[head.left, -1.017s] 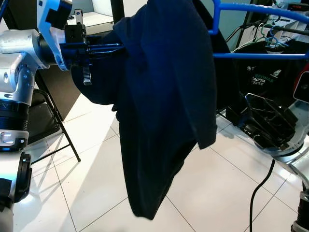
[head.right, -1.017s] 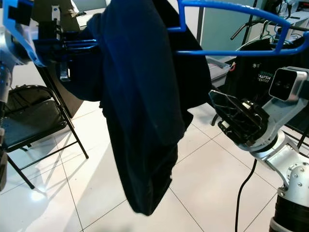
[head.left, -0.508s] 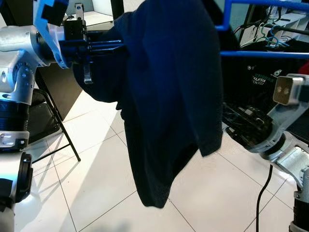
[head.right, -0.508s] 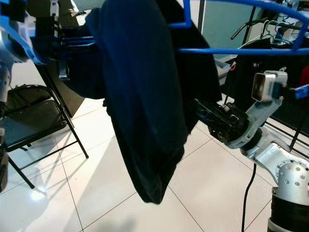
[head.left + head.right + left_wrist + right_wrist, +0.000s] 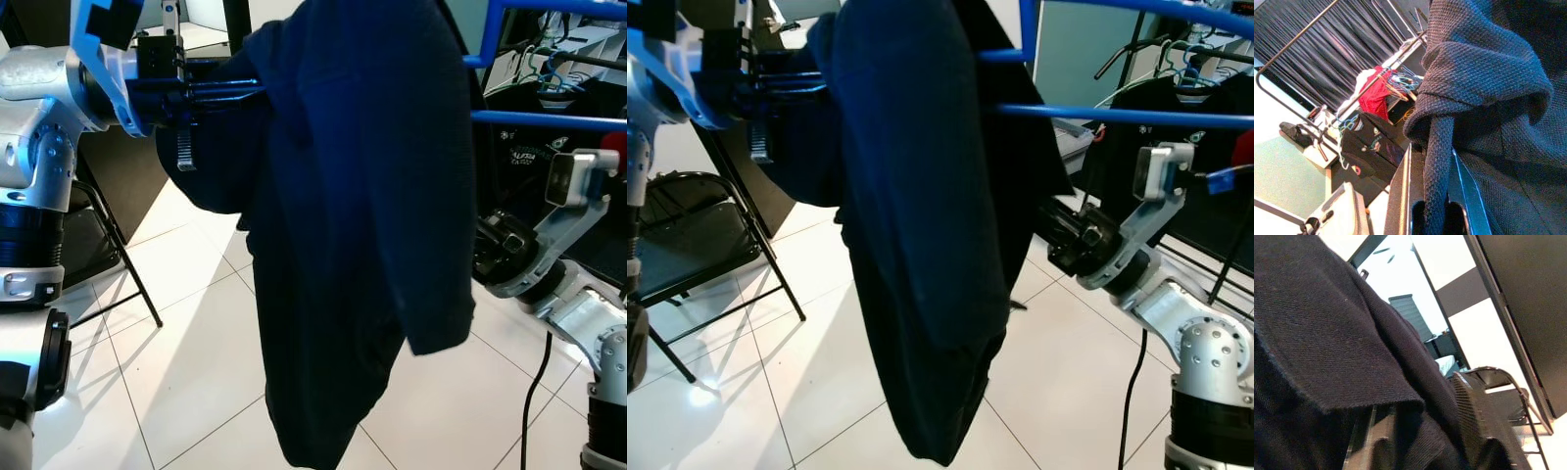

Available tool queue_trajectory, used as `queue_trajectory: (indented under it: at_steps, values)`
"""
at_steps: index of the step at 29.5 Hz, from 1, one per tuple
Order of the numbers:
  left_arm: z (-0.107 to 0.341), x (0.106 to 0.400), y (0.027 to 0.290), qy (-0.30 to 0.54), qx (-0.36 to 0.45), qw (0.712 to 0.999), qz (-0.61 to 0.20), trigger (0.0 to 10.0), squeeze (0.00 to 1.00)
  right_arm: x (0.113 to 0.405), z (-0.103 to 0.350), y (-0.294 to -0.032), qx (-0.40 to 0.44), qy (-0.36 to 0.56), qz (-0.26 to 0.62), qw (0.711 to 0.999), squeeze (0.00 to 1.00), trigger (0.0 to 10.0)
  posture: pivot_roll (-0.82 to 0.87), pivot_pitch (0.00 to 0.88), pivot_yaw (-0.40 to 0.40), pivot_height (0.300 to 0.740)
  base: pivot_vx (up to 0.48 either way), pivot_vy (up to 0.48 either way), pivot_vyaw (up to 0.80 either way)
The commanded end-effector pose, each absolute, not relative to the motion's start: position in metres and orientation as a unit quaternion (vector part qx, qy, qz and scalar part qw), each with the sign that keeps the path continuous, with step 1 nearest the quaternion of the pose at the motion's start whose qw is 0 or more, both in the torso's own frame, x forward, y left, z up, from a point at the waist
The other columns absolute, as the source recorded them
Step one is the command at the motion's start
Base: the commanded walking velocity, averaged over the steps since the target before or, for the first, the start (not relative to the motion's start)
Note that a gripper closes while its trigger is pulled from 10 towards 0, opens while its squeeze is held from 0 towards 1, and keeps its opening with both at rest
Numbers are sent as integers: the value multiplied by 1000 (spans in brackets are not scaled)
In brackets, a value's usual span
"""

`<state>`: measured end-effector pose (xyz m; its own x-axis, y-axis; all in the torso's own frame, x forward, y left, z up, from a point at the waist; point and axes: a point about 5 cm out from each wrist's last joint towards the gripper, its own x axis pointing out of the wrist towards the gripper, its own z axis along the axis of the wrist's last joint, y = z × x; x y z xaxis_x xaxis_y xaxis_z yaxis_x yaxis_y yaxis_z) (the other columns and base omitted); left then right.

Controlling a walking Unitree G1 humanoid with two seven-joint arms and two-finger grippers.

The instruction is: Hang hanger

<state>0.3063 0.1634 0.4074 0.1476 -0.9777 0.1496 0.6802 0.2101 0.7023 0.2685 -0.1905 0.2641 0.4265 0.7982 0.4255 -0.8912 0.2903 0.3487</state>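
Note:
A dark navy knitted garment (image 5: 362, 196) hangs over a blue hanger (image 5: 549, 117), whose bars stick out at the upper right. My left gripper (image 5: 230, 93) is held high at the left and is shut on a fold of the garment (image 5: 1437, 147). From the right, my right gripper (image 5: 1058, 230) reaches into the garment's far edge, its fingertips hidden behind the cloth. In the right wrist view, its fingers (image 5: 1474, 426) stand apart with cloth lying between them. The hanger's hook is out of sight.
A black folding chair (image 5: 686, 245) stands on the white tiled floor at the left. A clothes rack (image 5: 1176, 88) with dark clothes and spare hangers is behind at the right. A black cable (image 5: 534, 392) trails on the floor near my right arm.
My right arm has swung left from beside the garment until its fingers slid behind the cloth's edge. The hanger and garment shifted slightly right. The left gripper kept its hold.

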Motion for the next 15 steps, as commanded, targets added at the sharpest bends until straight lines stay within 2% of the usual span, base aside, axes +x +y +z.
queue_trajectory:
  at_steps: [1,8,10,12,13,15]
  values:
    - [408,304,162,-317,232,717,-576,10000,0,263,260,-181,266,-69,553,786,0,0,-22,24,35,740,0,0,0]
    - [402,308,154,-314,224,725,-571,10000,0,254,251,-165,257,-38,590,764,0,0,-25,23,36,740,0,0,0]
    - [399,311,152,-311,225,732,-564,10000,0,261,251,-164,258,-47,570,779,0,0,-25,23,36,740,0,0,0]
    - [396,314,155,-302,231,737,-559,10000,0,276,253,-172,262,-65,516,813,0,0,-25,23,36,740,0,0,0]
    - [396,314,155,-302,231,737,-559,10000,0,276,253,-172,262,-65,516,813,0,0,-25,23,36,740,0,0,0]
    - [389,317,159,-286,249,741,-554,10000,0,292,253,-181,271,-79,456,844,0,0,-26,17,37,740,0,0,0]
